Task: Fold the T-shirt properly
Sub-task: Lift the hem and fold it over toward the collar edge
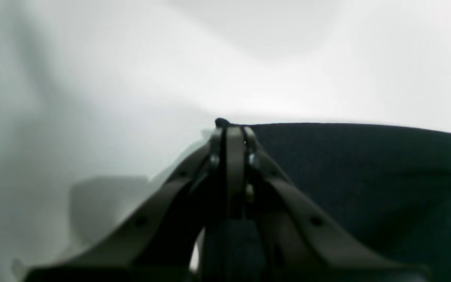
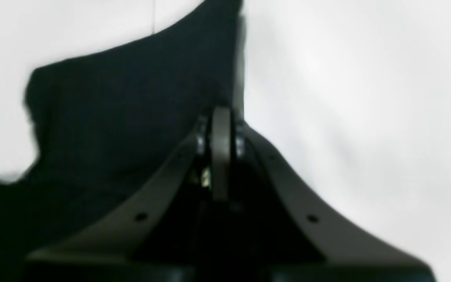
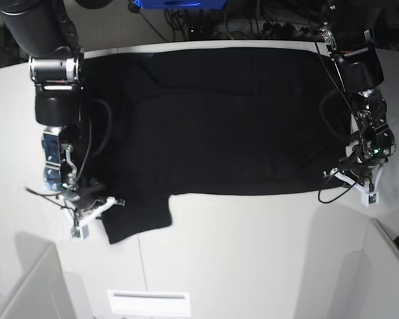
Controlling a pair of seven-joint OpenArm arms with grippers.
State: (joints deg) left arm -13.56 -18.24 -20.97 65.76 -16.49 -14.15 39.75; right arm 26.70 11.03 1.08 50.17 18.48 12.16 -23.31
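Lying spread across the white table point(image 3: 253, 266), plain side up, the black T-shirt point(image 3: 219, 119) has one sleeve point(image 3: 136, 216) jutting toward the near edge. My left tool point(image 1: 231, 131) is clenched on the shirt's edge at the base view's right, a nub of black cloth showing at its tip. My right tool point(image 2: 220, 117) is clamped tight at the cloth's edge beside the sleeve
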